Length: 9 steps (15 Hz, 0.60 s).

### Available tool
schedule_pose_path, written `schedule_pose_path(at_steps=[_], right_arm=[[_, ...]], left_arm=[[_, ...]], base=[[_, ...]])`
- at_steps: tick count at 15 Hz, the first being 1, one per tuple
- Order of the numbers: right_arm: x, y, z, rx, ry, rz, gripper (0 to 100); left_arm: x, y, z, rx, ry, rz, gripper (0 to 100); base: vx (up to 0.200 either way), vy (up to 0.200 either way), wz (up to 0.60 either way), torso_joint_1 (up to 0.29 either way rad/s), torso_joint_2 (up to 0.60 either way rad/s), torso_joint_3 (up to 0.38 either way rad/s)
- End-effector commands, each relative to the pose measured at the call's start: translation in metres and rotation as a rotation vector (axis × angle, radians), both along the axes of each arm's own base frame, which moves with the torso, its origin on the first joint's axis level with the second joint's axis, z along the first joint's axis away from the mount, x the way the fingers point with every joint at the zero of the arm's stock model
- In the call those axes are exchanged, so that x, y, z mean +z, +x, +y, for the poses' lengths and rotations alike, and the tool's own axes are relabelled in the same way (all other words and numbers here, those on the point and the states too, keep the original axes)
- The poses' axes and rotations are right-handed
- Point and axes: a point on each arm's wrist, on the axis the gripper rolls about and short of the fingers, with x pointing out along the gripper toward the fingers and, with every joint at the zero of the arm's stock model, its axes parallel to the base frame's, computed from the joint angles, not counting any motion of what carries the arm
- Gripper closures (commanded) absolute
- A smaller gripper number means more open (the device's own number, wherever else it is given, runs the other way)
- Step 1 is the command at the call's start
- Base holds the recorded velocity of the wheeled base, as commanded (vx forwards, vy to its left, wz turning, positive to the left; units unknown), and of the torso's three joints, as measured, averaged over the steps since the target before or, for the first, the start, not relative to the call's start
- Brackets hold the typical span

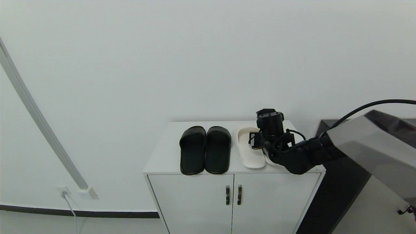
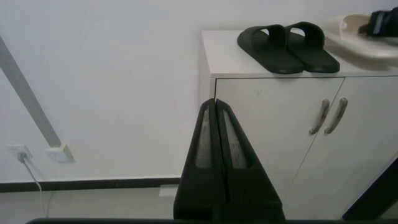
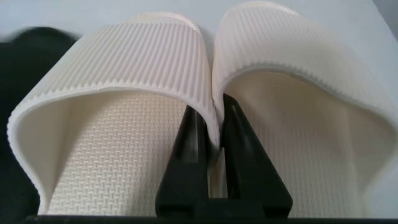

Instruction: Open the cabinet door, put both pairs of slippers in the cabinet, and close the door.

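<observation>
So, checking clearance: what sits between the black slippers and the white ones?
Only bare cabinet top between the black slippers and the white slippers, clearest in the head view.

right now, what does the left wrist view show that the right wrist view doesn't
Only the left wrist view: the white two-door cabinet with both doors closed, its two metal handles, and the left gripper, shut on nothing. Only the right wrist view: the right gripper pinching the adjoining strap edges of the cream ribbed slippers. Both: those cream slippers on the cabinet's top; the black rubber slippers beside them are plain in the left wrist view, and probably the dark blur in the right.
</observation>
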Motion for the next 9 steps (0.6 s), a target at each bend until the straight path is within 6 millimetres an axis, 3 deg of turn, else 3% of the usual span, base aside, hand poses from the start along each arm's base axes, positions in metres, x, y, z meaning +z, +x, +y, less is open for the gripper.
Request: schedule_pose_path(at_steps=[1, 2, 3, 4, 5, 7, 9], right_arm=[[0.064, -0.062, -0.019, 0.138, 0.055, -0.056, 100], [0.083, -0.099, -0.031, 0.251, 0.06, -0.067, 100], [0.093, -0.124, -0.039, 0.337, 0.072, -0.07, 100], [0.097, -0.135, -0.042, 0.38, 0.078, -0.074, 100], [0.099, -0.164, -0.049, 0.483, 0.091, -0.064, 100], [0.09, -0.191, -0.058, 0.609, 0.047, -0.047, 100], [0.078, -0.207, -0.069, 0.738, -0.044, -0.049, 100]], left_arm=[[0.0, 0.0, 0.0, 0.001, 0.0, 0.001, 100], [0.0, 0.0, 0.0, 0.001, 0.0, 0.003, 100], [0.0, 0.0, 0.0, 0.001, 0.0, 0.001, 100], [0.0, 0.0, 0.0, 0.0, 0.002, 0.001, 100], [0.0, 0.0, 0.0, 0.0, 0.002, 0.003, 100], [0.0, 0.0, 0.0, 0.0, 0.0, 0.001, 100], [0.0, 0.0, 0.0, 0.0, 0.002, 0.001, 100]], base=[[0.0, 0.0, 0.0, 0.0, 0.0, 0.0], [0.0, 0.0, 0.0, 0.0, 0.0, 0.0], [0.0, 0.0, 0.0, 0.0, 0.0, 0.0], [0.0, 0.0, 0.0, 0.0, 0.0, 0.0], [0.0, 0.0, 0.0, 0.0, 0.0, 0.0], [0.0, 0.0, 0.0, 0.0, 0.0, 0.0], [0.0, 0.0, 0.0, 0.0, 0.0, 0.0]])
